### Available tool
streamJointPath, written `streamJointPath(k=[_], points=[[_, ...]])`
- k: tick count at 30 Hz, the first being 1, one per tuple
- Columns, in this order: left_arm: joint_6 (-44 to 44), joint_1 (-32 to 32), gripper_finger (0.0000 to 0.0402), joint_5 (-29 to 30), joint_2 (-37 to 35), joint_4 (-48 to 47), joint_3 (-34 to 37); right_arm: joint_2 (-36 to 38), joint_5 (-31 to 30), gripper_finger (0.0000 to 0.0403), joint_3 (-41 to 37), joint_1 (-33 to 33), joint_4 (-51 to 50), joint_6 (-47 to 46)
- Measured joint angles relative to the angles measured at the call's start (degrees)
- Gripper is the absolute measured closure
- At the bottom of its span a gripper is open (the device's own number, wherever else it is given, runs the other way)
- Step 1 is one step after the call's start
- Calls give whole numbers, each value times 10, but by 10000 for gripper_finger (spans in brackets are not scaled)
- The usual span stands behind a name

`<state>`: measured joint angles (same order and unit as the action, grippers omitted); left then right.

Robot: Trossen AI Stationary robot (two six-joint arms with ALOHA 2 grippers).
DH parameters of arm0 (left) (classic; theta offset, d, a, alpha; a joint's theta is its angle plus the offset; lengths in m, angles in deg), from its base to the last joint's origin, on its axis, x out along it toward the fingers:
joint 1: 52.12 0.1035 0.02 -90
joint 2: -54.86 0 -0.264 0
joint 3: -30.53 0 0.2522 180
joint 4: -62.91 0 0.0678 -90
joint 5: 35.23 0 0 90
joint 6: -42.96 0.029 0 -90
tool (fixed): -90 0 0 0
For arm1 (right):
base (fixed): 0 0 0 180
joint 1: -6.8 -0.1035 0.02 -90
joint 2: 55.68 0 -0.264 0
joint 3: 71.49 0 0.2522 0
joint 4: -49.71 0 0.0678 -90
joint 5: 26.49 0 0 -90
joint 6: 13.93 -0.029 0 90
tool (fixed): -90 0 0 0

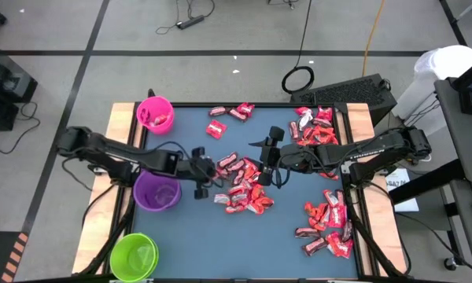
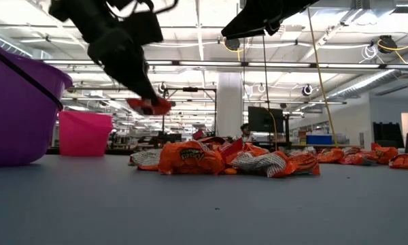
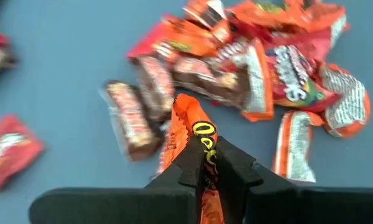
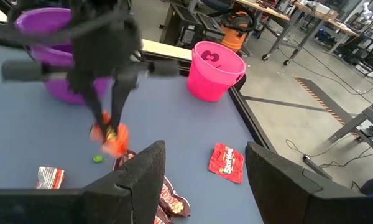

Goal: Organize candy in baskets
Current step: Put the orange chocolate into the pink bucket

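Table [image 1: 197, 251] first: a blue mat fills it, with both arms reaching in toward the centre, left arm from nine o'clock, right arm from three. Three baskets line the left side: the pink basket [image 1: 155, 114] at about eleven o'clock, the purple basket [image 1: 156, 191] at nine, the green basket [image 1: 134, 255] at seven. Candy lies in several groups: a centre pile [image 1: 242, 187], a clump [image 1: 328, 224] at four to five o'clock, another clump [image 1: 313, 123] at one o'clock, and a few pieces [image 1: 228, 118] near twelve.

The left gripper [image 1: 202, 181] hangs well above the mat at the nine-o'clock edge of the centre pile, its fingers pinched tight on one orange candy [image 3: 199, 134]. In the low view that piece [image 2: 149, 105] hangs clear of the mat, long axis roughly level across the jaws.

The right gripper [image 1: 269, 161] hovers over the pile's two-o'clock side with its fingers spread wide and nothing between them.

The relation that matters, as a judgement: the purple basket sits just beside the left gripper, at its nine o'clock, far nearer than the pink or green. A short carry that way and a release over the rim would likely do; whether purple is the right sort for an orange wrapper cannot be told.
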<state>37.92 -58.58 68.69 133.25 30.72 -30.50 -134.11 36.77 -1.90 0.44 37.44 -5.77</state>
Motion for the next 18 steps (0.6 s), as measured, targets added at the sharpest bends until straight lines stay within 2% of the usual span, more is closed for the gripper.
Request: streamJointPath(k=[9, 14, 18], points=[[28, 19, 368, 172, -136, -109, 0, 0, 0, 193, 0, 0, 0, 0], [30, 67, 368, 276, -192, -176, 0, 0, 0, 193, 0, 0, 0, 0], [30, 123, 368, 319, -224, -230, 0, 0, 0, 193, 0, 0, 0, 0]])
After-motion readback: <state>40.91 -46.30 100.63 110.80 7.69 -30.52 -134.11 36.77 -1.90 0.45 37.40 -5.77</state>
